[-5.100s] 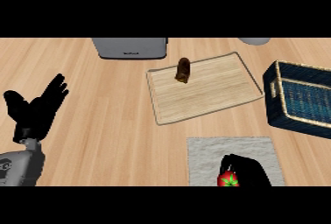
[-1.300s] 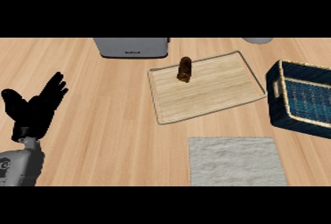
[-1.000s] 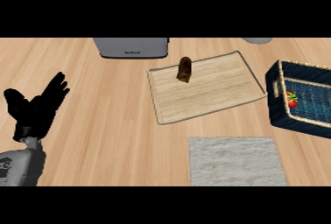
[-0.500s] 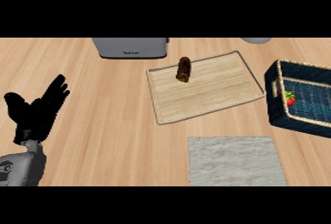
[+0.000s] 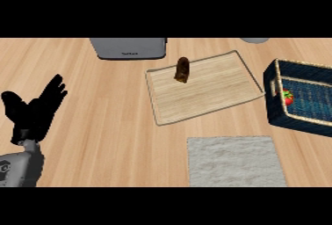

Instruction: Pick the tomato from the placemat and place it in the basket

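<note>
One red tomato (image 5: pixel 287 97) lay inside the dark blue woven basket (image 5: pixel 304 117) at the counter's right edge, against its left wall. Pale wood-grain counter (image 5: pixel 97 118) carried a fuzzy grey rectangular placemat (image 5: pixel 235 161) near its front edge, a light wooden tray (image 5: pixel 204 88) holding a brown upright object (image 5: pixel 182 69), and a grey appliance (image 5: pixel 128 48) at the back edge. Left hand (image 5: pixel 34 112) rested open, fingers straight, holding nothing

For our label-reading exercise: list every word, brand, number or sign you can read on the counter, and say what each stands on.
Grey appliance at the top edge: one short line of lettering on its front, too small and blurred to read.
No other text shows on the wooden tray, basket, placemat or tomato.
</note>
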Controlling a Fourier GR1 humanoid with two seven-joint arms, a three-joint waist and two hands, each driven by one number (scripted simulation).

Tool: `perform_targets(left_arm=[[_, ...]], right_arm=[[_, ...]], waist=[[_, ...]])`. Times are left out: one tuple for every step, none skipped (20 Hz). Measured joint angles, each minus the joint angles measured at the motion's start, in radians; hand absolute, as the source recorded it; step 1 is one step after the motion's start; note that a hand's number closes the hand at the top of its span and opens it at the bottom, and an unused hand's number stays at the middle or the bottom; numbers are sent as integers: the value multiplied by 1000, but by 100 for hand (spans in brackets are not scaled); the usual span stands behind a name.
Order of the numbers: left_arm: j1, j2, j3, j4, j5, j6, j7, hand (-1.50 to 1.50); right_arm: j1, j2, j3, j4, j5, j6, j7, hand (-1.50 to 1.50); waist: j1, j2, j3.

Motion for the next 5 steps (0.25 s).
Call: perform_targets(left_arm=[[5, -2, -2, -12, -2, 4, 4, 0], [11, -7, -6, -17, -5, 6, -2, 0], [9, -8, -7, -29, -1, 5, 14, 0], [10, -1, -2, -41, 7, -1, 26, 0], [11, 1, 0, -42, 10, -4, 28, 0]], right_arm=[[29, -28, -19, 37, -17, 40, -23, -150], [62, -55, -38, 73, -33, 84, -52, -150], [82, -91, -54, 122, -47, 122, -72, -150], [103, -123, -68, 162, -61, 160, -90, -150], [127, -153, -84, 212, -72, 198, -121, -150]], waist=[[1, 0, 0], [0, 0, 0], [1, 0, 1], [3, 0, 1], [3, 1, 1]])
